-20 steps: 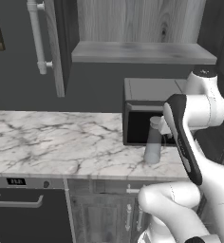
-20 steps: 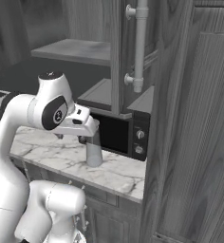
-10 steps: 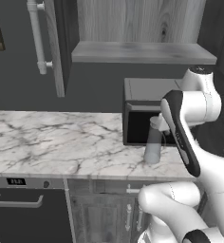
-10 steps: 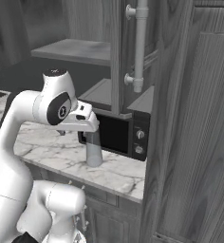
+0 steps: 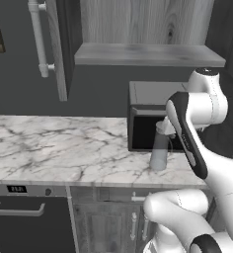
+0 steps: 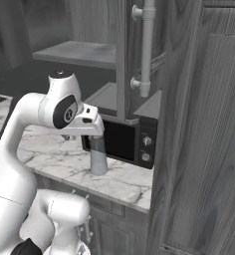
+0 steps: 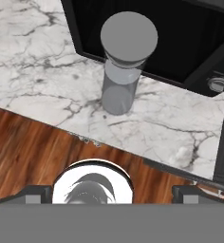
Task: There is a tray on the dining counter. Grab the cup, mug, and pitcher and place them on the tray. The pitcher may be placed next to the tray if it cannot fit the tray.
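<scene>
Translucent pale grey pitcher [image 7: 126, 66] stands upright on marble tabletop [image 5: 64, 148], near its front edge, just in front of black microwave [image 6: 127, 142] — close to the door but apart from it as far as hand view shows. In left base view pitcher [image 5: 159, 150] sits left of the wrist; in right base view [image 6: 98, 158] right of it, w/ white hand beside pitcher top.

Gripper [image 7: 116, 192] — jaws spread fully, nothing between them, nothing held. Finger tips [image 7: 38, 193] show at far left and right of hand view bottom, well apart. It hovers short of pitcher, lid not touched.

Handling, judged: tall slim cylinder, small footprint, so it looks tippy — a sideways nudge could knock it over or into microwave. Looks like rigid plastic or glass, smooth wall, prob. slippery; cannot tell if anything is inside, so weight unknown, prob. light-ish. Rounded lid [image 7: 129, 35] is narrower than the body and may just lift off, so not a good grab spot. Side handle not made out from these angles.

Best hold, imo: come down past the lid and close across the body at upper-mid height, below the lid flange, so flange acts as a stop if it slips. Jaws look wide enough for the body. Lift straight up to clear microwave.
</scene>
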Available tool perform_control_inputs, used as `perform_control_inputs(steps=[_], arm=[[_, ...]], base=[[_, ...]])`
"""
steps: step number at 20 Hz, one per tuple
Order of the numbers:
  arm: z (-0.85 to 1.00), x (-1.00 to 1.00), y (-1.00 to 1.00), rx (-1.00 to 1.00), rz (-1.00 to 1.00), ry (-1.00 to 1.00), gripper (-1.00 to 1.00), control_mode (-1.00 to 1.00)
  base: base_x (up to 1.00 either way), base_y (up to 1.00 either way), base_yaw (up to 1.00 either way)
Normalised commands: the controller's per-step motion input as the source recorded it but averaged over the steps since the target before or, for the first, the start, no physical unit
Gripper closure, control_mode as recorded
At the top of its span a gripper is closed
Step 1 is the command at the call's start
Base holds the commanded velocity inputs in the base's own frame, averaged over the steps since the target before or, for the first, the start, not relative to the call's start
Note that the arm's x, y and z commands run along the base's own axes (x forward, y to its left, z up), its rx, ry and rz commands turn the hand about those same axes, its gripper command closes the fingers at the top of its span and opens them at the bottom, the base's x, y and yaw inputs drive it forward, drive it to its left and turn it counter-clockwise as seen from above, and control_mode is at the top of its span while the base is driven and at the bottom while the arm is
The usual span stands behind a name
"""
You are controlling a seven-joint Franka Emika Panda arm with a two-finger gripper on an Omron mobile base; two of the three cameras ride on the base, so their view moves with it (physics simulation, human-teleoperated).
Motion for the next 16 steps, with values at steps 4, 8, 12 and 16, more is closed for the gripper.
perform_control_inputs(steps=[4,8,12,16], arm=[[0.00,0.03,0.00,0.00,0.05,0.00,-1.00,-1.00],[-0.02,0.00,0.00,0.00,0.05,0.00,-1.00,-1.00],[-0.11,0.00,0.00,0.00,0.05,0.00,-1.00,-1.00],[-0.23,0.02,0.00,0.00,0.03,0.00,-1.00,-1.00]], base=[[0.00,0.00,0.00],[0.00,0.00,0.00],[0.00,0.00,0.00],[0.00,0.00,0.00]])
